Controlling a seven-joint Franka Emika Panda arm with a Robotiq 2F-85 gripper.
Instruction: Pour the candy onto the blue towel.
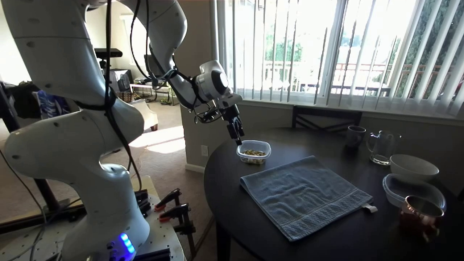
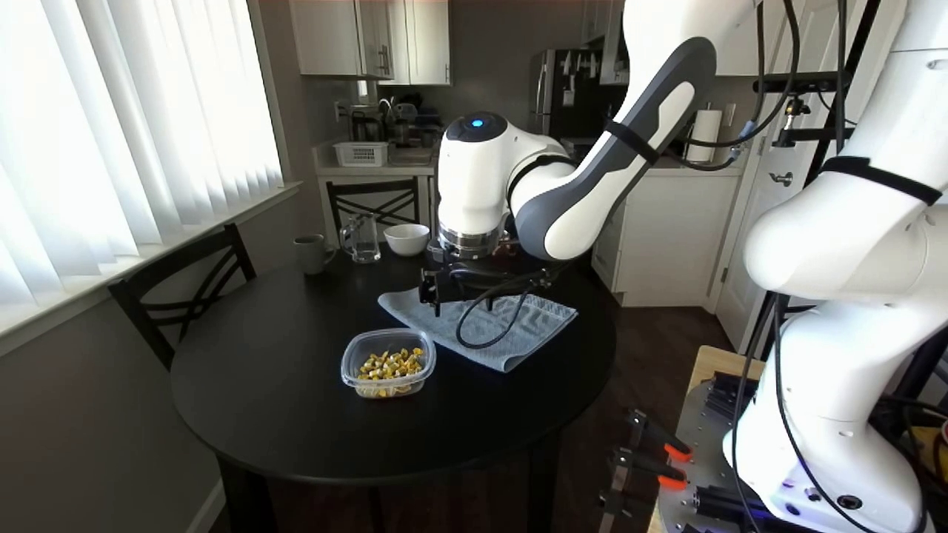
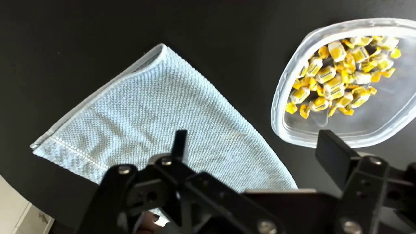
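The candy is a heap of small yellow-and-white wrapped pieces [image 3: 334,76] in a clear plastic container [image 3: 383,122]. The container stands upright on the dark table in both exterior views [image 1: 267,155] [image 2: 354,370]. The blue towel [image 3: 139,110] lies beside it, slightly wrinkled, also seen in both exterior views [image 1: 308,195] [image 2: 511,340]. My gripper [image 3: 252,138] is open with nothing between its fingers. In the wrist view one finger overlaps the towel and the other overlaps the container's near rim. The gripper is above the table in both exterior views [image 1: 238,137] [image 2: 463,307].
On the round dark table [image 1: 224,181] stand a grey mug [image 1: 355,137], a glass mug [image 1: 384,149], a white bowl [image 1: 413,166], an oval clear tub [image 1: 393,192] and a copper mug [image 1: 420,221]. A dark chair [image 2: 189,296] stands by the window.
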